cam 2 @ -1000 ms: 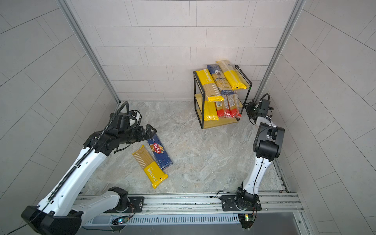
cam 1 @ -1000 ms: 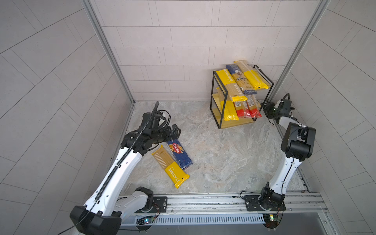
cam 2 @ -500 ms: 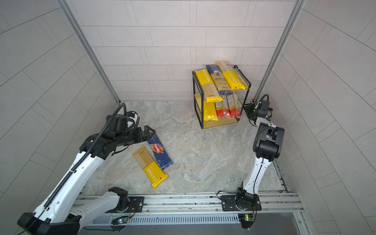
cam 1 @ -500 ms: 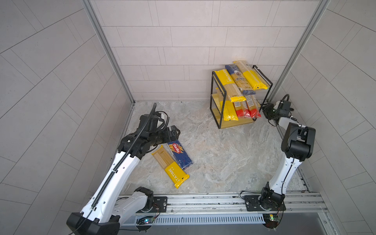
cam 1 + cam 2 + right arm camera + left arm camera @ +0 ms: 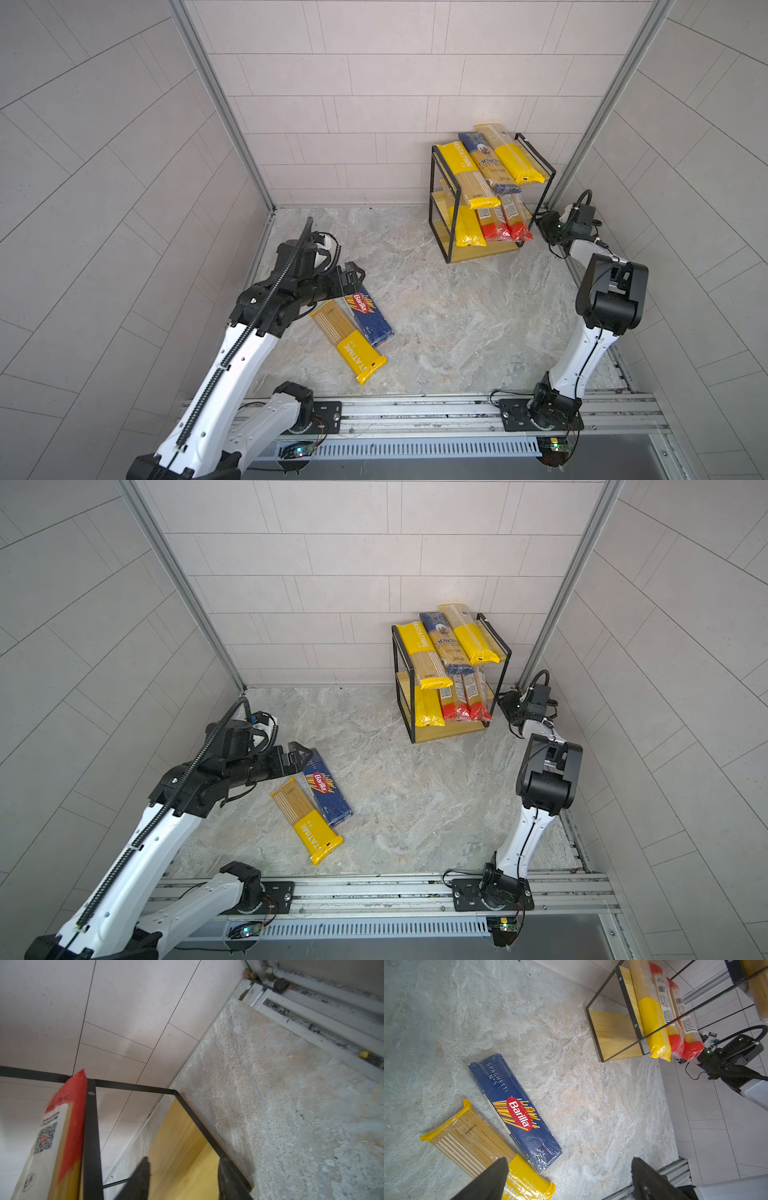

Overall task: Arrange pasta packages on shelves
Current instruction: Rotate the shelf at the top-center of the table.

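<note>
Barilla pack [image 5: 370, 316] beside PASTATIME pack [image 5: 348, 343] on floor [image 5: 457, 316]; rack [image 5: 488, 252] behind, right.

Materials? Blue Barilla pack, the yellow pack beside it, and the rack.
Blue Barilla pack: looks like a printed carton, straight edges, with glossy crinkled film at one end, possibly overwrap.
Yellow pack: thin glossy plastic film, clear window, crimped end seal.
Rack boards: pale matte wood or wood-look board, faint grain.
Rack frame: thin matte black bars, likely metal, with screw heads.

A left end effector [image 5: 568, 1160] finger [image 5: 488, 1180] hides part of the yellow pack [image 5: 471, 1147]; the red-ended pack [image 5: 62, 1126] is blurred and cropped.
</note>
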